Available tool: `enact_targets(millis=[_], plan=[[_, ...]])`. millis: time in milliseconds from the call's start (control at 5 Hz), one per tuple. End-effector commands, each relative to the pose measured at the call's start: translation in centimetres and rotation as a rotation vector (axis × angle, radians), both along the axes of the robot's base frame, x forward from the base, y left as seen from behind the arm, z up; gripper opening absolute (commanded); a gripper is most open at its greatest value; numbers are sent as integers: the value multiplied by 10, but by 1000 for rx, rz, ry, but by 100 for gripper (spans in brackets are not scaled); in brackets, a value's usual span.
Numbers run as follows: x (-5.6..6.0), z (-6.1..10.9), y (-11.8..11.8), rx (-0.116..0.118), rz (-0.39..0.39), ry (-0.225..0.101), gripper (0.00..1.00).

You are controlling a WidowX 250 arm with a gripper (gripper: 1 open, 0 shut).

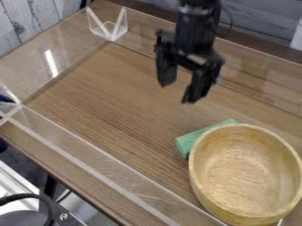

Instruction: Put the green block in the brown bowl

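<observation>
Green block, one, one brown bowl, one open hand

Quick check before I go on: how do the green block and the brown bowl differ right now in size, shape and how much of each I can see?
The green block is small, flat and angular; the brown bowl is large, round and deep. The block is bright green and plain, the bowl light wood with visible grain. The bowl's rim hides part of the block, while the bowl itself shows almost whole, cut only by the picture's edge. Both rest on the wooden tabletop, close together.
</observation>
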State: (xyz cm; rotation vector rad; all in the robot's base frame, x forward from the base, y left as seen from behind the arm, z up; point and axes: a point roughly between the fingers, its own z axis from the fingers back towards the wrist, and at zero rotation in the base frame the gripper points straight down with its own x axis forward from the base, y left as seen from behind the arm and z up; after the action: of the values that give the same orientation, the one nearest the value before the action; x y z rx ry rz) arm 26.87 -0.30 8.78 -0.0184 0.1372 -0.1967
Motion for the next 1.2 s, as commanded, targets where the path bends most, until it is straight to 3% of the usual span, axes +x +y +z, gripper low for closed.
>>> enact_targets(millis=[0, 200, 400, 600, 1000], plan=[[-13, 1, -7, 11, -64, -16, 100], [-28, -17, -13, 24, -94, 37, 100], [-38, -29, -21, 29, -135, -1, 100], [-37, -40, -23, 31, -145, -53, 100], [-38, -44, -19, 39, -212, -41, 100]])
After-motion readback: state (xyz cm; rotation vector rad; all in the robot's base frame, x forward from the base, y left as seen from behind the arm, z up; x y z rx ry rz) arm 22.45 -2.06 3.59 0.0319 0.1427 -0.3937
